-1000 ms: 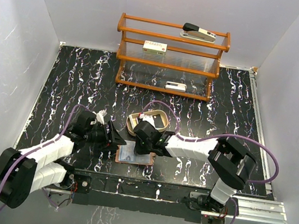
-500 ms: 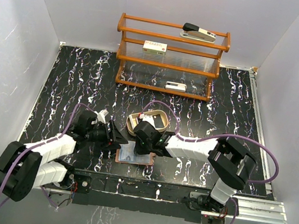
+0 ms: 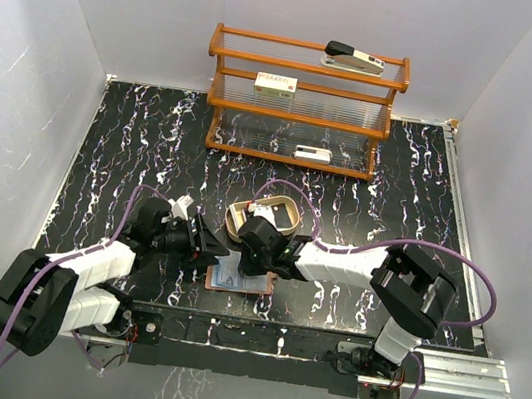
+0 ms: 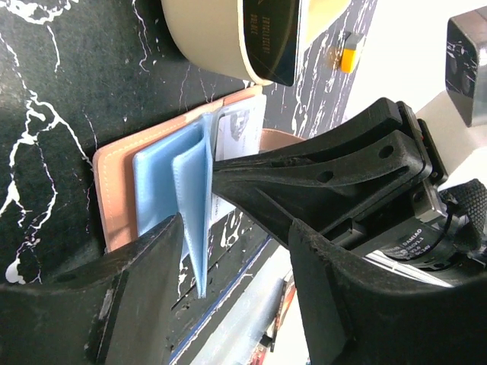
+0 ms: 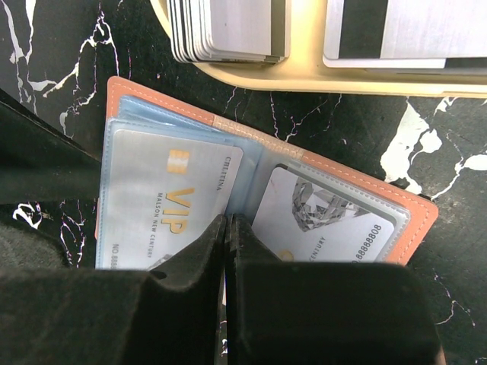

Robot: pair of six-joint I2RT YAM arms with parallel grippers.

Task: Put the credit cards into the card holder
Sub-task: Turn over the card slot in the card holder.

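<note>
Sitting spot: card holder (image 3: 238,278) flopped open on the table (image 3: 134,138), right by the tan tray (image 5: 304,76)
credit cards (image 5: 171,205): one in each pocket, more stacked in the tray
right gripper (image 5: 227,232): pinched shut over the centre fold
left gripper (image 4: 236,228): jaws partway apart, blue pocket leaf (image 4: 190,198) between them

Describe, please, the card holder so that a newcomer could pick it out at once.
From the wooden rack at the back, come toward the near edge to the tan oval tray. Just nearer lies the card holder: the only reddish-brown leather item, lying open, bluish pockets showing cards.
</note>
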